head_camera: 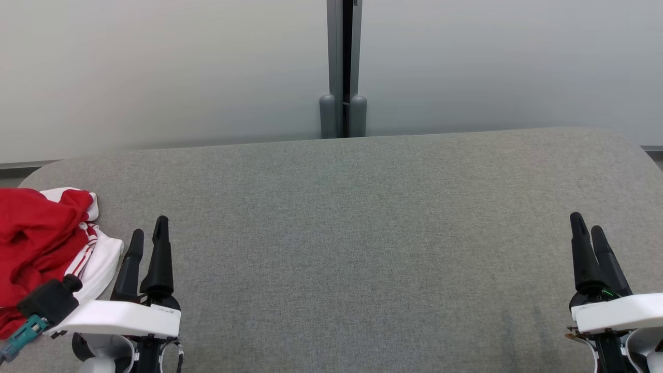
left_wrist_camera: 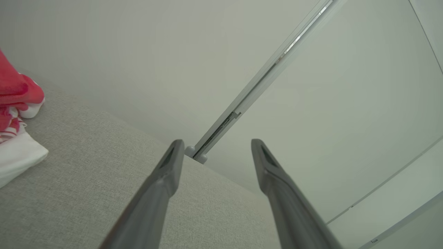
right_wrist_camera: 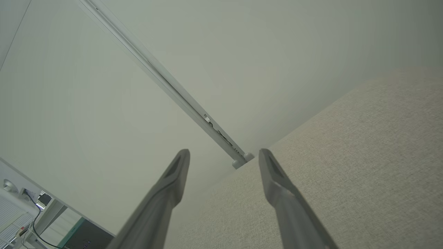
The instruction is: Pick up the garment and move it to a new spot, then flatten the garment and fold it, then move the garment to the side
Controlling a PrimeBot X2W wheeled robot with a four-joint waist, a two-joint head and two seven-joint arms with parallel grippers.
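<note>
Red-and-white garment (head_camera: 36,248) lies crumpled just beside left pincer (head_camera: 149,232).

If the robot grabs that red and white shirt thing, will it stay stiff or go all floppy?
Probably floppy: the garment lies crumpled in soft folds, so it would likely droop from wherever it's pinched. It looks thin, so probably light. Pushed across the grey cloth surface, it might bunch up rather than slide.

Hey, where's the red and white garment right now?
In the head view the garment lies crumpled at the far left edge of the grey table, just left of the open left end effector, which is not gripping it.
</note>
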